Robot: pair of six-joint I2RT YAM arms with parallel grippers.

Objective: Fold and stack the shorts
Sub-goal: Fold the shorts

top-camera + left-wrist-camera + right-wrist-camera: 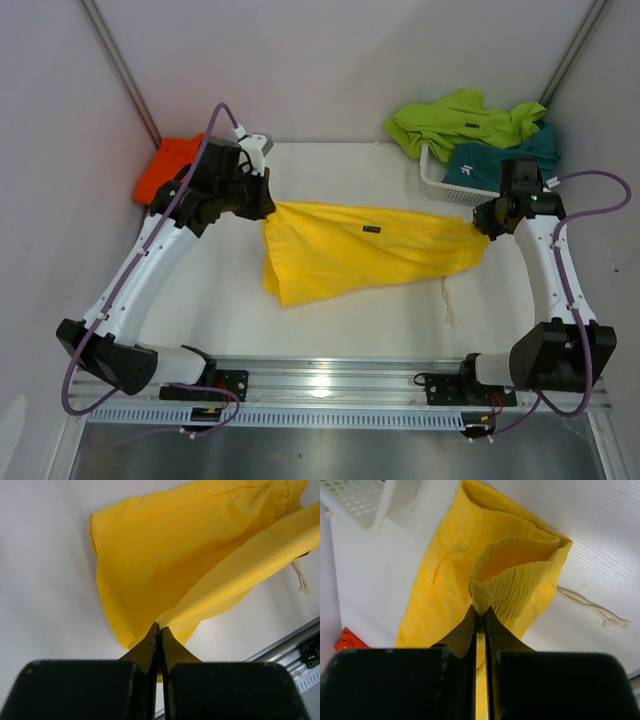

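Item: yellow shorts [365, 250], hanging stretched across mid-table between both arms, lower edge sagging onto the surface.
Left gripper [268, 207]: pinching the end opposite the waistband, fingers pressing together on a thin fold.
Right gripper [481, 228]: pinching the ribbed waistband, fingers clamping tight.
Drawstring [447, 298]: trailing on the table.
Partly hidden: orange shorts [165, 165] lying behind the left arm; teal shorts [500, 155] and lime green shorts [455, 120] heaping over the white basket [437, 180], covering its inside.
Surface: white table [330, 325], aluminium rail [330, 372] running along its near edge, pale walls [330, 60] enclosing it.

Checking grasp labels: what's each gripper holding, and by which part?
Both hold the yellow shorts: left gripper pinches the leg-end fabric, right gripper pinches the elastic waistband.
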